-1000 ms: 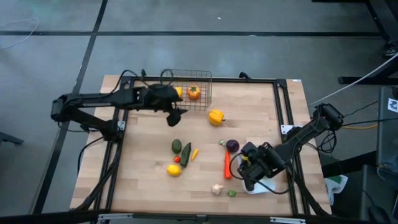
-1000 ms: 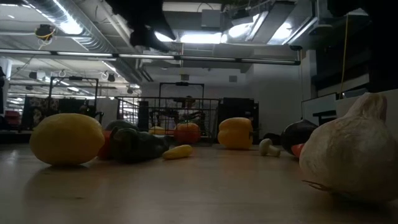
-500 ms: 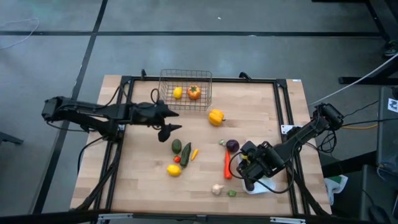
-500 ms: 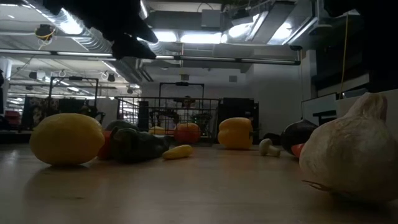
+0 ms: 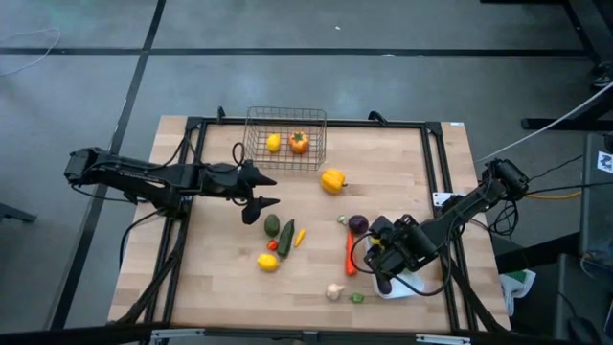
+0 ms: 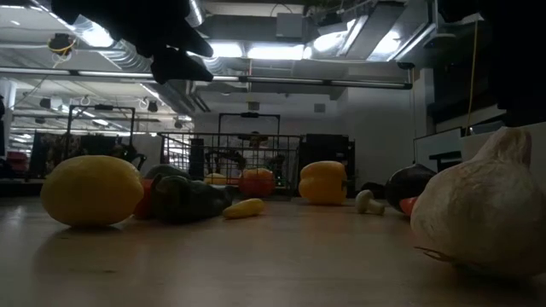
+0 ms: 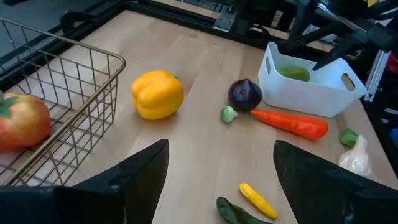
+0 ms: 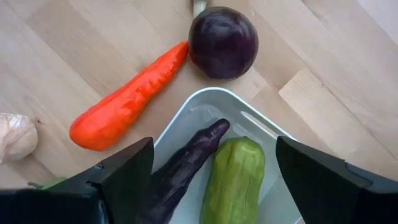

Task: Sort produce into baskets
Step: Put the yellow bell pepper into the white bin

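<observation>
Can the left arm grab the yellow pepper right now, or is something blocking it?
Probably yes. The left gripper hangs open and empty, and the yellow pepper sits alone on bare wood beside the wire basket. Nothing lies between them; the basket stands off to one side.

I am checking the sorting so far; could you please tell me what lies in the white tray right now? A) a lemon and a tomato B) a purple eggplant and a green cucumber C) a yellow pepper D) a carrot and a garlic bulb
B: the right wrist view shows a purple eggplant and a green cucumber side by side inside the white tray.
</observation>
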